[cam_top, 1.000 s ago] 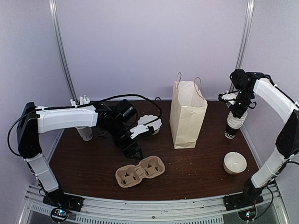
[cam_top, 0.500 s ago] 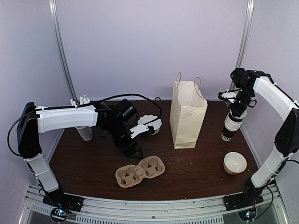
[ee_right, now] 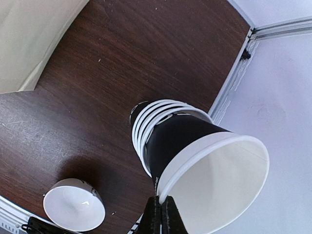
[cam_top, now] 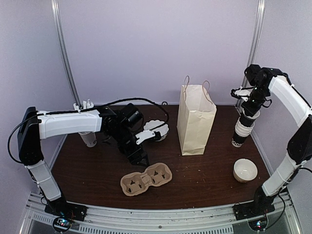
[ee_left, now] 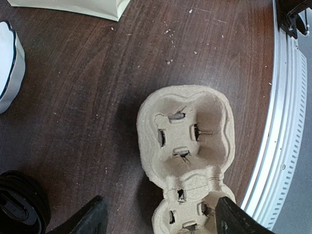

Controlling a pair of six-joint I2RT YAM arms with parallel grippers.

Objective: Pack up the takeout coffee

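Observation:
My right gripper (cam_top: 251, 110) is shut on the rim of an open, lidless paper cup (ee_right: 209, 161), white above and black below. The cup is drawn partly out of the stack of nested cups (ee_right: 146, 129), which leans at the table's right edge (cam_top: 240, 134). The jaws pinch the rim at the bottom of the right wrist view, where the gripper (ee_right: 161, 199) shows. No lidded coffee cup shows. My left gripper (cam_top: 138, 158) is open and empty, low over the near end of the pulp cup carrier (cam_top: 146, 179). In the left wrist view the gripper (ee_left: 158, 217) straddles the carrier (ee_left: 185, 141).
A tan paper bag (cam_top: 196, 119) stands upright mid-table. A white bowl (cam_top: 244, 170) sits front right, also in the right wrist view (ee_right: 74, 204). A white cup of straws (cam_top: 87, 138) stands at the back left. A white scalloped dish (cam_top: 157, 129) sits behind my left gripper.
My right gripper has risen and shifted slightly right, drawing the top cup partly out of the stack, which now leans. My left arm has not moved.

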